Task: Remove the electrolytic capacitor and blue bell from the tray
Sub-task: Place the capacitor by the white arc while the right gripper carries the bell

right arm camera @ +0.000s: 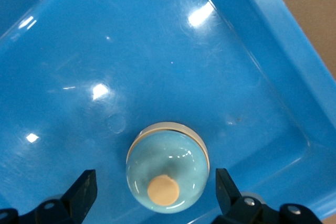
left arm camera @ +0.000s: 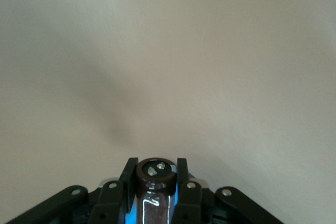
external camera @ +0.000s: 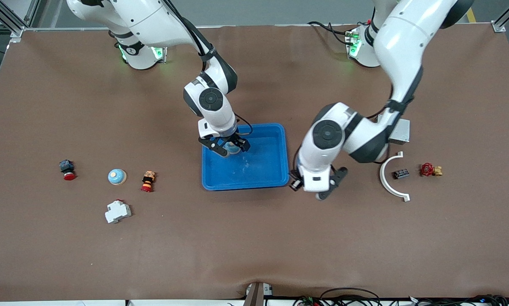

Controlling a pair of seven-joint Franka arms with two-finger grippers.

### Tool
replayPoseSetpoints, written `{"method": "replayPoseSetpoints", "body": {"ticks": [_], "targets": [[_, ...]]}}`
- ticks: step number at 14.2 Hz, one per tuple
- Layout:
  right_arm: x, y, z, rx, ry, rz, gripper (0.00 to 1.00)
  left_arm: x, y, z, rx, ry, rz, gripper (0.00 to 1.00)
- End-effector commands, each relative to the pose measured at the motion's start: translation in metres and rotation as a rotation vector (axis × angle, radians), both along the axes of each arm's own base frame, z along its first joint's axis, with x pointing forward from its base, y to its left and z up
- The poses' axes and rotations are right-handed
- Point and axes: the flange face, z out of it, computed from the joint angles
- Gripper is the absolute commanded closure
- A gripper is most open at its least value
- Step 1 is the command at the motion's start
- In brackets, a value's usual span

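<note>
A light-blue bell (right arm camera: pixel 167 171) with a tan button sits in the blue tray (external camera: pixel 275 178), near the tray's edge toward the right arm's base. My right gripper (external camera: pixel 230 148) is low over it, open, with one finger on each side and gaps to the bell (external camera: pixel 232 149); the right wrist view (right arm camera: pixel 155 182) shows this too. My left gripper (external camera: pixel 309 190) hangs over the bare table beside the tray, toward the left arm's end. It is shut on a dark brown cylindrical capacitor (left arm camera: pixel 155 182), seen end-on between its fingers (left arm camera: pixel 181 174).
A second light-blue bell (external camera: pixel 117 177), two red-capped push buttons (external camera: pixel 67 169) (external camera: pixel 148 181) and a white breaker (external camera: pixel 117 211) lie toward the right arm's end. A white curved bracket (external camera: pixel 391 180), a small black part (external camera: pixel 400 173), a red valve (external camera: pixel 428 169) and a grey box (external camera: pixel 400 131) lie toward the left arm's end.
</note>
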Motion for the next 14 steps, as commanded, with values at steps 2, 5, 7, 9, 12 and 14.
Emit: {"method": "replayPoseSetpoints", "body": {"ticks": [2, 5, 7, 9, 12, 14], "targets": [[-0.001, 0.000, -0.012, -0.022, -0.011, -0.005, 0.00, 0.006, 0.072, -0.018, 0.083, 0.095, -0.264, 1.00], [0.001, 0.001, -0.012, -0.020, -0.018, -0.004, 0.19, 0.010, 0.135, -0.049, 0.098, 0.171, -0.427, 1.00], [0.005, 0.001, -0.009, -0.015, -0.022, -0.011, 0.93, 0.007, 0.162, -0.067, 0.139, 0.201, -0.487, 1.00], [0.008, 0.002, -0.005, -0.010, -0.022, -0.037, 1.00, 0.002, 0.170, -0.089, 0.177, 0.190, -0.541, 1.00], [0.014, 0.000, 0.009, -0.020, -0.011, -0.041, 1.00, -0.005, 0.183, -0.121, 0.177, 0.154, -0.576, 1.00], [0.027, 0.003, 0.037, -0.037, 0.009, -0.036, 1.00, -0.012, 0.200, -0.136, 0.159, 0.122, -0.596, 1.00]]}}
